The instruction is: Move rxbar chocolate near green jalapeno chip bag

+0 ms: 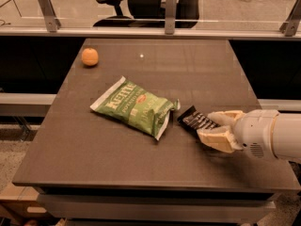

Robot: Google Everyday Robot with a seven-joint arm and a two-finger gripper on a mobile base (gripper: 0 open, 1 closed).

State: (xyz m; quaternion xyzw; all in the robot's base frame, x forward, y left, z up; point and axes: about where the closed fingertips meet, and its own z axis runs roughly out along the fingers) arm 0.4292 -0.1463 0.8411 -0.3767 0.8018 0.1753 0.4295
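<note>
Gripper is pinching the rxbar chocolate by one end, fingers clamped on it, just beside the green jalapeno chip bag; light, flat and slick-wrapped, it is likely needing firm hold across its faces

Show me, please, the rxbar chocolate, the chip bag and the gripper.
rxbar chocolate point(194, 120): camera view, wrapper's middle.
green jalapeno chip bag point(134, 107): camera view, green face.
gripper point(205, 125): camera view, right of bag, between jaw tips.

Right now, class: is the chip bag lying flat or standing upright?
Lying flat: the green jalapeno chip bag rests face up on the table. The gripper, right of it, holds the rxbar chocolate.
</note>
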